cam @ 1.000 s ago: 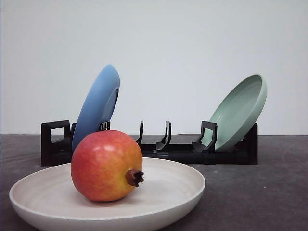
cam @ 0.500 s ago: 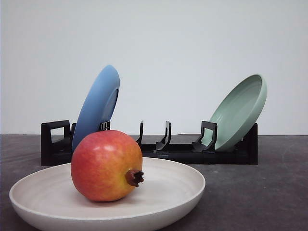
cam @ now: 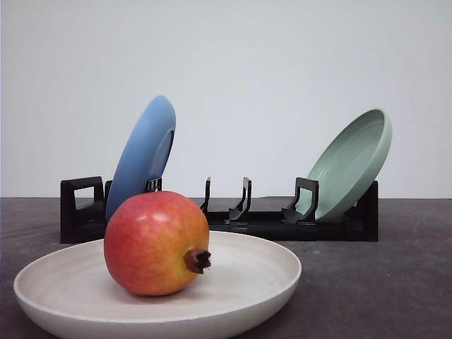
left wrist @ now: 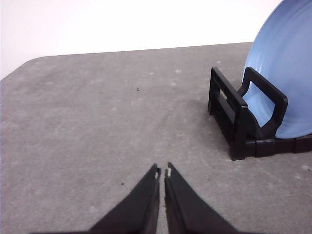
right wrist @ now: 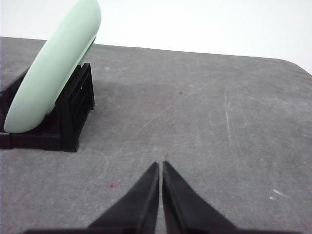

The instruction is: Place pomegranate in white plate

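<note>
- The pomegranate [cam: 156,244] rests inside the white plate [cam: 261,272], at about the plate's middle in the front view, its dark crown nub turned toward the right; nothing is gripping it.
- The plate's raised rim rings the fruit with bare cream surface on every side, about equally wide to the left and right of the fruit.
- The plate sits on the counter [cam: 381,282] at the near edge of the front view; a bare strip of grey counter lies between it and the black dish rack [cam: 282,222] behind.
- Left fingers [left wrist: 162,171]: the two black tips are drawn together with only a hairline slit between, gripping nothing, above bare counter. A rounded counter corner shows far off; the rack's end frame [left wrist: 234,119] stands to one side, well apart from the tips.
- Right fingers [right wrist: 160,165]: likewise pressed nearly together and empty, with open scuffed counter ahead and the counter's far edge beyond; the rack's other end [right wrist: 73,109] is off to the side, apart from the tips.
- Materials: the fruit's skin is smooth, red with yellow-orange patches; the white plate is matte, wide and shallow; the counter is dark grey, speckled and lightly scratched.
- The blue plate [cam: 141,155] leans upright in the rack's left end, directly behind the fruit in the front view; the pale green plate [cam: 353,162] tilts back at the right end. Empty upright dividers stand between them.
</note>
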Robot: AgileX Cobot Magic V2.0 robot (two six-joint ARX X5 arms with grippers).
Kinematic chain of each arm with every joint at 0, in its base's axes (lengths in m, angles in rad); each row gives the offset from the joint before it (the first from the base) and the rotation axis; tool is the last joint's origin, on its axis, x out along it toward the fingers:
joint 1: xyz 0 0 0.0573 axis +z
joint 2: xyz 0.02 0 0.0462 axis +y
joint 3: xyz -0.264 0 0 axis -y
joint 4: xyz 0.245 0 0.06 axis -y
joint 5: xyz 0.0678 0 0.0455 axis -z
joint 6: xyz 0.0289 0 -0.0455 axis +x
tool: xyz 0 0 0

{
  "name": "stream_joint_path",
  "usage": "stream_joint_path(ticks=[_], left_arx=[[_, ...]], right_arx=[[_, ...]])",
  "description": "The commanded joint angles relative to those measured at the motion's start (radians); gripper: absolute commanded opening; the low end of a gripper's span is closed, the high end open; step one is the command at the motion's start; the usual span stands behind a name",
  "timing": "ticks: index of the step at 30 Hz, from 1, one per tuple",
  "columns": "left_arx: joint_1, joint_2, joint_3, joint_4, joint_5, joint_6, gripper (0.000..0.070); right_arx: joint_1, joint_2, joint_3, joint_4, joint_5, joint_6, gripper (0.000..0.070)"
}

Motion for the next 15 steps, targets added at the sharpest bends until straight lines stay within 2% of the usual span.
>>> stream_joint_path(ticks=[1, 15], left_arx=[[0.0, -0.002, -0.011, -0.002, -0.002, -0.001, 0.0], [0.0, -0.002, -0.011, -0.002, -0.002, -0.001, 0.0]], right_arx=[[-0.001, -0.001, -0.006, 0.01, 0.002, -0.007, 0.0004], [-0.001, -0.001, -0.006, 0.01, 0.002, -0.007, 0.0004]])
